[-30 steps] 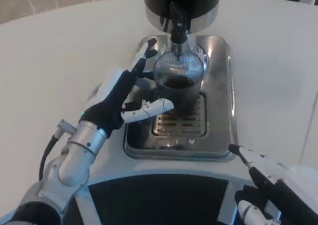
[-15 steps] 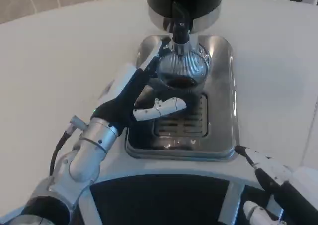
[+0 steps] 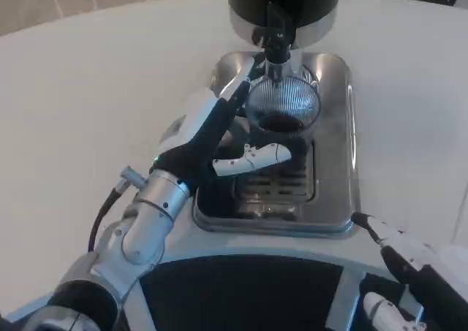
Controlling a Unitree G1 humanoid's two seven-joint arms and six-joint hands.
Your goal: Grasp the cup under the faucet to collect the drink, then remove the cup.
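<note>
cup (image 3: 284, 106): clear ribbed glass, glossy | tray (image 3: 344, 163): polished metal, mirror-bright, slotted grate | dispenser (image 3: 284, 2): glossy black body, shiny metal base ring | table (image 3: 88, 90): smooth matt white | left hand (image 3: 212, 137): white and black plastic, satin | forearm (image 3: 150, 214): brushed silver metal

**Cup under the faucet, left hand around it**

A ribbed glass cup (image 3: 281, 112) with dark drink in its bottom stands on the steel drip tray (image 3: 344, 148), directly beneath the black faucet (image 3: 276, 35) of the dark dispenser (image 3: 284, 2). The left hand (image 3: 219, 130) reaches in from the left — fingers along the cup's far side, thumb (image 3: 256, 158) across its near side, over the slotted grate (image 3: 281, 188). The right hand (image 3: 409, 272) hovers above the white table (image 3: 88, 90) edge, near the tray's near right corner — its fingers partly cut off.
</note>
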